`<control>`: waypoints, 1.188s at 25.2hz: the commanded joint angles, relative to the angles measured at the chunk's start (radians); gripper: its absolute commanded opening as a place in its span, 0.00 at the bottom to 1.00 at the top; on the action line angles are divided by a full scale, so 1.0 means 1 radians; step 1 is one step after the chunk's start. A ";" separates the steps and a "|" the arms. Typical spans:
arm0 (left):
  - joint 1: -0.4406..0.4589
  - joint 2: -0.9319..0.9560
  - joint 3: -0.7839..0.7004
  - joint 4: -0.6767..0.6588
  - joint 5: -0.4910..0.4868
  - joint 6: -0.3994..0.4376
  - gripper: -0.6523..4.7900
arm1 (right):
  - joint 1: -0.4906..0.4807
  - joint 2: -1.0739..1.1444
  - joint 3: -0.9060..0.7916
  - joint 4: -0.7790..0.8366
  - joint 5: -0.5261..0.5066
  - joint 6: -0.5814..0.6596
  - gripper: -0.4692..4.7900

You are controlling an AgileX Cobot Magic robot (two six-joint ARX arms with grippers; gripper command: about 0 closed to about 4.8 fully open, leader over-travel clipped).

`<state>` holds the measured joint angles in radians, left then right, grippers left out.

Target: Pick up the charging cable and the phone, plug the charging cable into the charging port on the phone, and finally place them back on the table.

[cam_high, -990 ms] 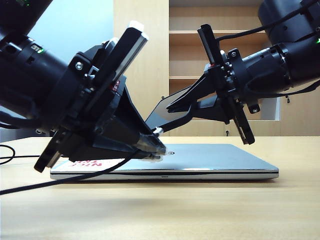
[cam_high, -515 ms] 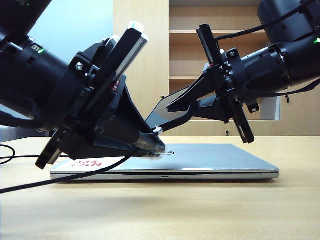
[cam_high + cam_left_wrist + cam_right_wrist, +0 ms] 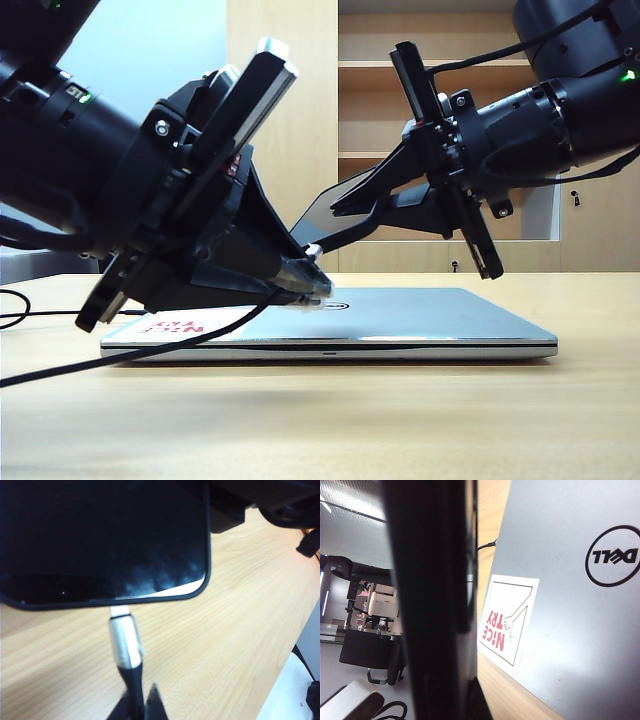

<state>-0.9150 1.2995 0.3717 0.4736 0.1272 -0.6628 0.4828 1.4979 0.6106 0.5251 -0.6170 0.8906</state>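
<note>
Exterior view: vs a sec ago the right end effector w/ the phone sits a touch higher; left end effector is unmoved. Plug tip meets phone's low edge above the laptop, so insertion looks near done. Desk bare in front; shelf cabinet behind.

Left wrist view: left end effector pinches the charging cable; silver plug enters the phone edge.

Right wrist view: right end effector pressed onto the phone edge-on; laptop sticker below.
</note>
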 commanded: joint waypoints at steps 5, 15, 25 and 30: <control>0.002 -0.003 0.008 0.010 -0.007 0.034 0.11 | 0.005 -0.008 0.005 0.033 -0.010 0.000 0.08; 0.002 -0.003 0.008 -0.002 -0.007 0.113 0.11 | 0.006 -0.008 0.005 0.032 -0.014 -0.005 0.08; 0.003 -0.003 0.008 -0.001 -0.007 0.113 0.11 | 0.006 -0.008 0.005 0.011 -0.059 -0.033 0.08; 0.003 -0.003 0.008 0.000 -0.007 0.113 0.11 | 0.006 -0.008 0.005 -0.002 -0.081 -0.055 0.08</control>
<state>-0.9142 1.2995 0.3733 0.4389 0.1295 -0.5541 0.4828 1.4982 0.6106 0.5064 -0.6556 0.8608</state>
